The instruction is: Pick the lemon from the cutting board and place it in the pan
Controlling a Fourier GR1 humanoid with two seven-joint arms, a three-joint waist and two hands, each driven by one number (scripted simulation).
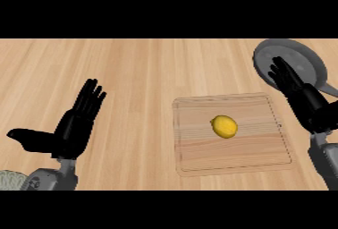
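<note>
Black left hand [76,127], oval lemon [224,126]

The counter [145,67] is light wood with long visible grain, matt; the cutting board [198,152] is paler, smoother wood. The lemon [224,126] has a faintly glossy yellow skin. The pan [305,56] looks like matt grey metal, the left hand [73,129] and right hand [307,100] like smooth black plastic.

One oval yellow lemon [224,126], one light wooden cutting board [198,152], one round grey pan [307,56], and two black hands: left hand [76,127] and right hand [309,100].
</note>
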